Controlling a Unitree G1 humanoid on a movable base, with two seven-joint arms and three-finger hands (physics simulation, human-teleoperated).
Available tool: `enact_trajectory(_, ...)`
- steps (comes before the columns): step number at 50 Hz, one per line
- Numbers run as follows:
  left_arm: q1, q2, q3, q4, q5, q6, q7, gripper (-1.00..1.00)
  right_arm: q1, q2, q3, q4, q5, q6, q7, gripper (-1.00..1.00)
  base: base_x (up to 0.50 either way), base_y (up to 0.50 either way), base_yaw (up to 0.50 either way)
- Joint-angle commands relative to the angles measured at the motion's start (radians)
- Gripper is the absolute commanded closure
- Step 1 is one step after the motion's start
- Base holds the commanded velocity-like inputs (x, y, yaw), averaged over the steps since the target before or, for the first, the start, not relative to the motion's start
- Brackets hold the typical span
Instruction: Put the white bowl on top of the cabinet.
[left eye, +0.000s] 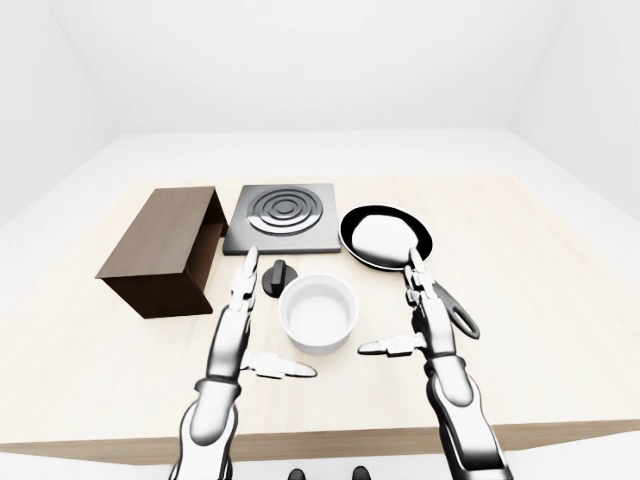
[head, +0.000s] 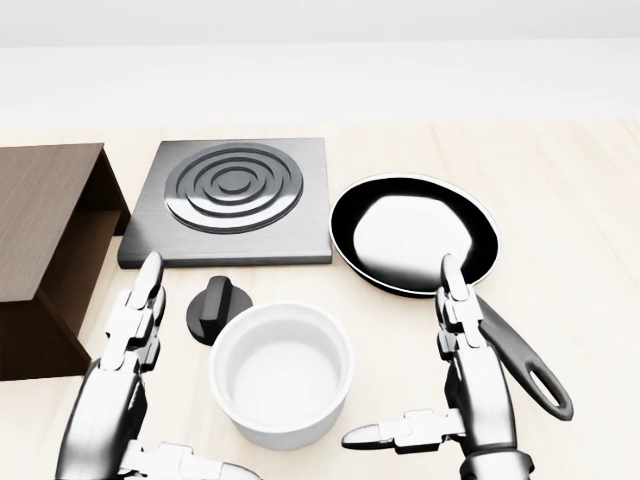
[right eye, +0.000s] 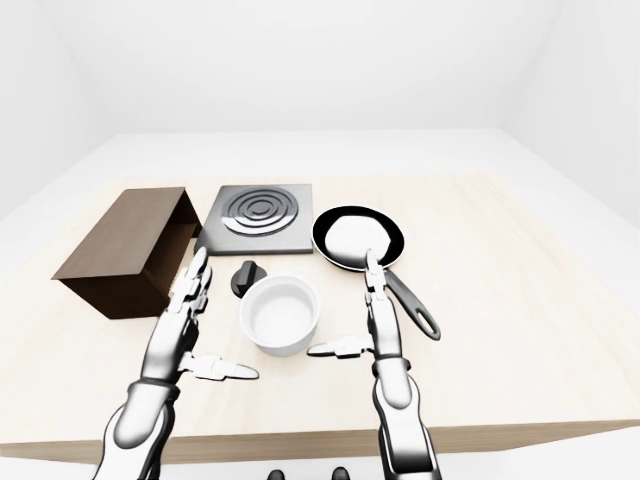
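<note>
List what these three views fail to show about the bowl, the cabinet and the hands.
- Cabinet: the head view's left edge cuts it off; its inside is in shadow in the eye views.
- White bowl: its underside is hidden by its own wall in every view.
- Left hand: the head view's bottom edge cuts off the thumb.
- Pan handle: the right hand partly covers it in the head view.
</note>
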Motion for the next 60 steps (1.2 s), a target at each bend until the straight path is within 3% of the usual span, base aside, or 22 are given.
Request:
enact_trajectory(1, 0.076, 0.013, -0.033, -0.104, 0.176, -0.038, 0.078, -1.00, 0.013, -0.001, 0.001, -0.025, 0.008, 0.000, 0.008, -1.00, 0.00, 0.00, 0.00)
enact_trajectory(5, 0.104, 0.020, -0.045, -0.145, 0.239, -0.043, 0.087, -1.00, 0.015, -0.003, -0.001, -0.037, 0.011, 0.000, 0.012, -1.00, 0.00, 0.00, 0.00)
enact_trajectory(6, 0.139, 0.027, -0.073, -0.203, 0.347, -0.040, 0.107, -1.00, 0.018, -0.005, -0.008, -0.060, 0.020, 0.000, 0.017, -1.00, 0.00, 0.00, 0.00)
enact_trajectory(7, 0.141, 0.028, -0.075, -0.206, 0.354, -0.039, 0.109, -1.00, 0.019, -0.004, -0.009, -0.061, 0.020, 0.000, 0.018, -1.00, 0.00, 0.00, 0.00)
enact_trajectory(9, 0.197, 0.034, -0.123, -0.297, 0.480, -0.030, 0.134, -1.00, 0.024, -0.007, -0.022, -0.103, 0.035, 0.025, 0.024, -1.00, 0.00, 0.00, 0.00)
enact_trajectory(18, 0.205, 0.053, -0.148, -0.315, 0.494, -0.016, 0.146, -1.00, 0.026, -0.006, -0.026, -0.112, 0.037, 0.031, 0.026, -1.00, 0.00, 0.00, 0.00)
enact_trajectory(19, 0.208, 0.013, -0.285, -0.407, 0.845, 0.062, 0.185, -1.00, 0.043, -0.009, -0.033, -0.160, 0.047, 0.047, 0.034, -1.00, 0.00, 0.00, 0.00)
enact_trajectory(23, 0.194, 0.046, -0.326, -0.417, 0.866, 0.069, 0.206, -1.00, 0.045, -0.008, -0.035, -0.164, 0.047, 0.049, 0.036, -1.00, 0.00, 0.00, 0.00)
enact_trajectory(24, 0.196, 0.041, -0.383, -0.428, 0.994, 0.069, 0.219, -1.00, 0.053, -0.009, -0.043, -0.190, 0.059, 0.059, 0.042, -1.00, 0.00, 0.00, 0.00)
enact_trajectory(27, 0.185, 0.064, -0.407, -0.432, 1.001, 0.069, 0.230, -1.00, 0.053, -0.008, -0.044, -0.193, 0.059, 0.060, 0.044, -1.00, 0.00, 0.00, 0.00)
enact_trajectory(28, 0.182, 0.058, -0.448, -0.401, 1.156, 0.069, 0.247, -1.00, 0.061, -0.008, -0.046, -0.213, 0.062, 0.069, 0.047, -1.00, 0.00, 0.00, 0.00)
enact_trajectory(30, 0.170, 0.078, -0.476, -0.392, 1.200, 0.069, 0.264, -1.00, 0.064, -0.007, -0.048, -0.221, 0.063, 0.071, 0.049, -1.00, 0.00, 0.00, 0.00)
enact_trajectory(37, 0.125, 0.094, -0.490, -0.307, 1.226, 0.069, 0.324, -1.00, 0.067, -0.006, -0.051, -0.233, 0.065, 0.077, 0.052, -1.00, 0.00, 0.00, 0.00)
enact_trajectory(41, 0.125, 0.097, -0.497, -0.303, 1.235, 0.069, 0.323, -1.00, 0.067, -0.005, -0.052, -0.235, 0.066, 0.079, 0.053, -1.00, 0.00, 0.00, 0.00)
enact_trajectory(44, 0.125, 0.096, -0.512, -0.296, 1.272, 0.069, 0.325, -1.00, 0.069, -0.006, -0.055, -0.247, 0.070, 0.087, 0.055, -1.00, 0.00, 0.00, 0.00)
enact_trajectory(45, 0.118, 0.083, -0.527, -0.263, 1.336, 0.069, 0.314, -1.00, 0.070, -0.006, -0.056, -0.250, 0.071, 0.088, 0.056, -1.00, 0.00, 0.00, 0.00)
enact_trajectory(53, 0.104, 0.086, -0.560, -0.203, 1.387, 0.069, 0.292, -1.00, 0.065, -0.006, -0.064, -0.257, 0.077, 0.097, 0.057, -1.00, 0.00, 0.00, 0.00)
enact_trajectory(60, 0.090, 0.082, -0.550, -0.154, 1.409, 0.069, 0.274, -1.00, 0.070, -0.005, -0.070, -0.277, 0.082, 0.108, 0.060, -1.00, 0.00, 0.00, 0.00)
